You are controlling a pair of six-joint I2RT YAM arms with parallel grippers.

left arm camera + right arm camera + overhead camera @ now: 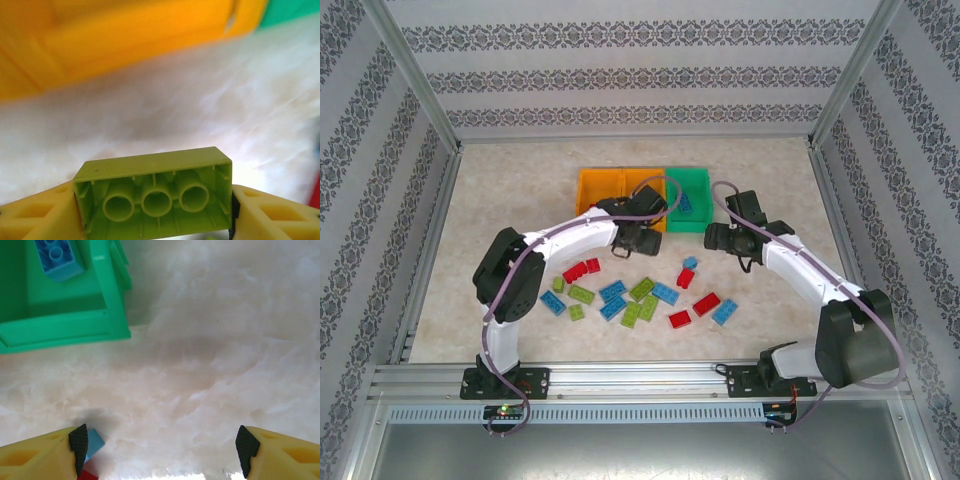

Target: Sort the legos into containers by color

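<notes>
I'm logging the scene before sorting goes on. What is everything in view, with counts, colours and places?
orange bins: two, orange, far middle of the table, joined side by side
green bin: one, green, joined at their right end
binned blue lego: one, blue, inside the green bin
red legos: about five, red, loose in front of the bins
blue legos: about six, blue, loose among them
lime legos: about six, lime green, same scatter
held lime lego: one, lime green, between the left fingers
table: one, pale marbled
left gripper: one, closed on the held lime lego, by the orange bins
right gripper: one, open, over the table near the green bin
</notes>
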